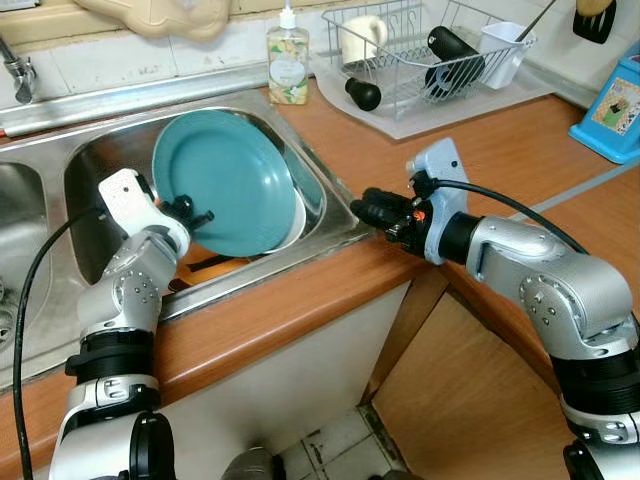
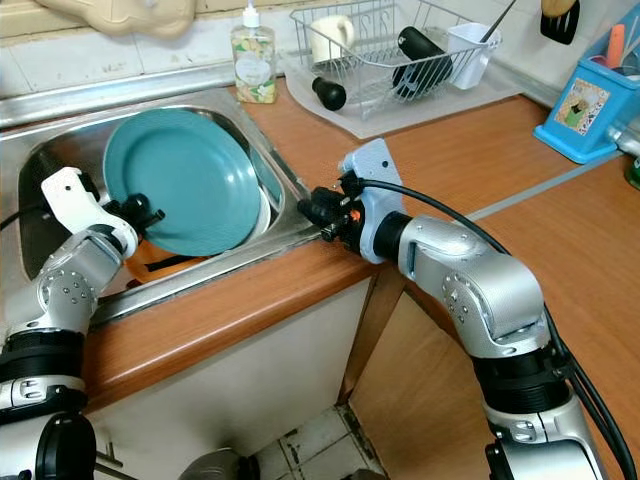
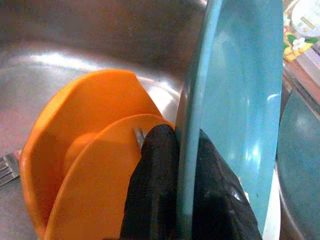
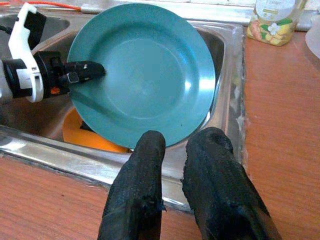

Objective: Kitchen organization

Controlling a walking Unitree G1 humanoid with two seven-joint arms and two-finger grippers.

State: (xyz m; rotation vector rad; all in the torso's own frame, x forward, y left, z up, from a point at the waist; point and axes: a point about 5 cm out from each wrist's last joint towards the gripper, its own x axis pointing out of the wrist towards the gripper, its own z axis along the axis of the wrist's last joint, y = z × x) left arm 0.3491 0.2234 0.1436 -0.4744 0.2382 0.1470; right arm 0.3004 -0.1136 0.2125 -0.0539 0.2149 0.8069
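Left gripper (image 4: 87,70) clamps the rim of the teal plate (image 1: 225,180), held tilted inside the sink (image 1: 330,235) above 2 orange dishes (image 3: 85,165). Right gripper (image 1: 368,208), fingers narrowly apart and holding nothing, hovers at the sink's edge by the wooden counter (image 1: 480,150).

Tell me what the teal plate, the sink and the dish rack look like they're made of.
Teal plate: probably plastic or melamine, given its thin rim and soft even sheen; glazed ceramic is possible. The left gripper clamps its edge.
Sink: stainless steel, brushed grey with blurred reflections.
Dish rack: thin wire, apparently white-coated metal.
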